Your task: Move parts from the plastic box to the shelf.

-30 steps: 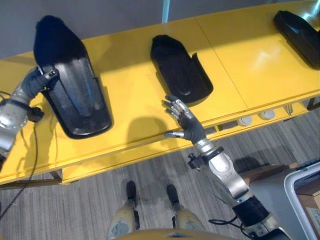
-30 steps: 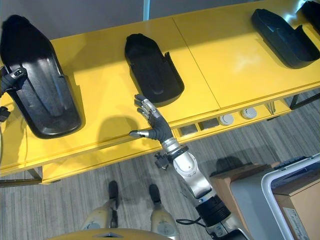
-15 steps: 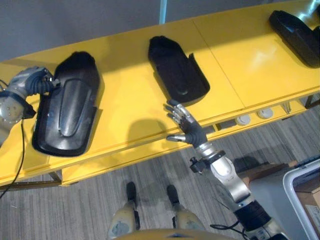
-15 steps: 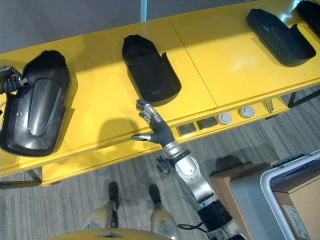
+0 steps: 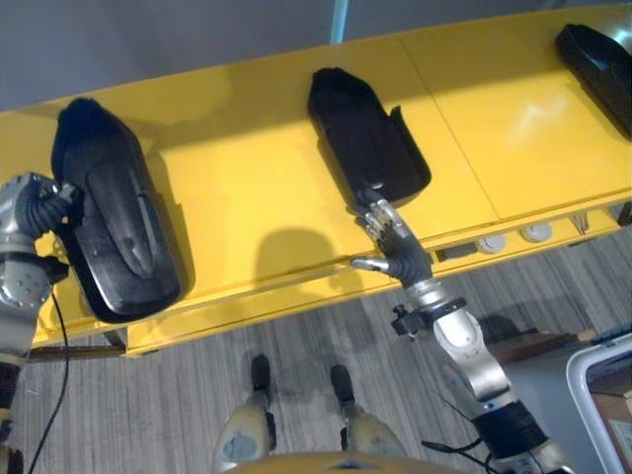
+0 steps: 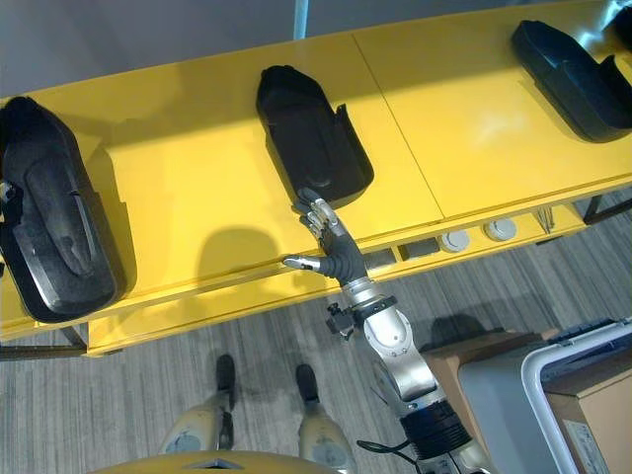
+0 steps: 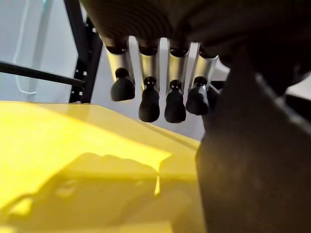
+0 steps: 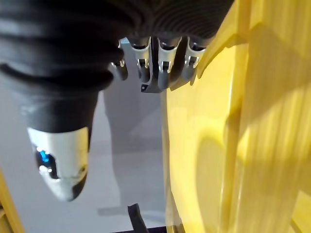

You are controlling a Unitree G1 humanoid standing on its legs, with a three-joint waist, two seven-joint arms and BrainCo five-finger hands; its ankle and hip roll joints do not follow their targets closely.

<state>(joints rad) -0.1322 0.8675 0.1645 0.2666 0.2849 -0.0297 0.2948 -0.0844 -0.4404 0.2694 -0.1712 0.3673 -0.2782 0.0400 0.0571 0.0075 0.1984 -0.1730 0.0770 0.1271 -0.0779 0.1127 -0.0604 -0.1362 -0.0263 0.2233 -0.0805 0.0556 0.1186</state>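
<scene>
A large black moulded part lies on the yellow shelf at its left end, nose toward the far side. My left hand is at the part's left rim, fingers gripping the black edge. A second black part rests mid-shelf. My right hand hovers open, fingers spread, at the shelf's front edge just in front of that part; it holds nothing. A third part lies at the far right.
A grey-white plastic box with a cardboard carton beside it stands on the floor at the lower right. Round knobs sit under the shelf's front lip. Bare shelf lies between the parts.
The left hand has turned the large part on the shelf; it now lies narrower and straighter at the left end. The right hand stays open at the front edge. The camera shifted slightly.
</scene>
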